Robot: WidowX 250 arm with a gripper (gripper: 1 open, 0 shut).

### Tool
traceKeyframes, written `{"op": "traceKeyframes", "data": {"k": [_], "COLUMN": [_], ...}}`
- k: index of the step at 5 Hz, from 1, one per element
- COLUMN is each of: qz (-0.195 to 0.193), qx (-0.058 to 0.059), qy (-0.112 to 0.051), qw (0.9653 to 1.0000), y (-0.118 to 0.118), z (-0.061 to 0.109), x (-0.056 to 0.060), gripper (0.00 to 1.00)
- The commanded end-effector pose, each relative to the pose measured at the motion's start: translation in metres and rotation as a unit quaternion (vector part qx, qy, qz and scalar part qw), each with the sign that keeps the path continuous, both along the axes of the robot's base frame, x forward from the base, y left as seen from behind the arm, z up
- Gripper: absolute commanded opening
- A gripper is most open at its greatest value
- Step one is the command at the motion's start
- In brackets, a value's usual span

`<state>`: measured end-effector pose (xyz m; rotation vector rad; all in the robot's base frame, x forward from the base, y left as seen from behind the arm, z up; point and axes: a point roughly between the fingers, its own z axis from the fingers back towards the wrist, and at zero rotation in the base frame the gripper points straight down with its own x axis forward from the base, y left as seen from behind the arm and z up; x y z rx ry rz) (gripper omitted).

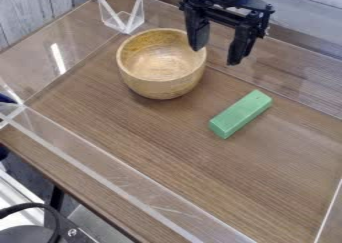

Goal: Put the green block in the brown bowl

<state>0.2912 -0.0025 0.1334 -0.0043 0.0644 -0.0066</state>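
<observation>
2 black fingers (pixel 198 35) hang spread wide apart, and we see nothing between them. They belong to the gripper (pixel 218 45), which points straight down from the top of the view, its dark body reaching out of frame above. The left finger, as we see it, hangs just over the far right rim of the brown bowl (pixel 162 64); the other finger hangs to the right of the bowl, above bare wood.

We find the bowl upright on the wooden table (pixel 160 147), its hollow showing only grain. The green block (pixel 241 114) lies flat on the table to the right of the bowl and nearer to us, apart from it, with its long side running diagonally. It sits below the gripper in the view, and nothing touches it.

Behind the bowl, near the far edge, we see 1 small clear folded plastic piece (pixel 120 14). A low clear wall (pixel 80 162) borders the table's near side.
</observation>
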Motion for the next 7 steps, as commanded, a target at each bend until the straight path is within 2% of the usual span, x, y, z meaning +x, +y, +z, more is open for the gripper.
{"op": "traceKeyframes", "data": {"k": [1,3,5,7], "qz": [-0.004,-0.036,-0.044,-0.044], "qx": [0.002,0.001,0.0,-0.003], "qy": [0.009,0.024,0.035,0.038], "qw": [0.9999,0.9991,0.9984,0.9983], "y": [-0.003,-0.014,-0.017,-0.019], "z": [-0.013,-0.057,-0.094,-0.106], "x": [0.002,0.004,0.011,0.022], "gripper": [1.0,1.0,1.0,1.0]}}
